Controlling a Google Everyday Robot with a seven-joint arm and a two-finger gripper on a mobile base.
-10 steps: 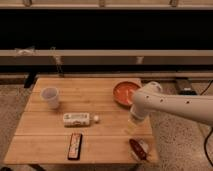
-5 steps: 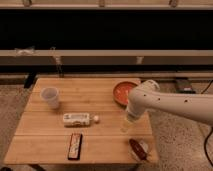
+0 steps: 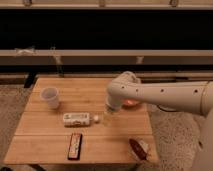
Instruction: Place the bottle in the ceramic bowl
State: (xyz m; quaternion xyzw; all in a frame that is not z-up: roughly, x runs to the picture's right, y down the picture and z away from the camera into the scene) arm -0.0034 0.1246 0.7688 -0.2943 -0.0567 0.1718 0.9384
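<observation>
Gripper [image 3: 109, 115] hovers at frame centre, just right of the lying bottle [image 3: 77, 119]; its grip can't be told. Ceramic bowl [image 3: 132, 103] peeks out behind the arm.

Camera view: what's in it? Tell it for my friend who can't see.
A white robot arm reaches over a wooden table, its gripper close beside a white bottle lying on its side. An orange bowl peeks out behind the arm.

ceramic bowl [image 3: 131, 103] mostly hidden behind arm [image 3: 160, 95], pincer [image 3: 109, 112] near bottle [image 3: 77, 119]
</observation>
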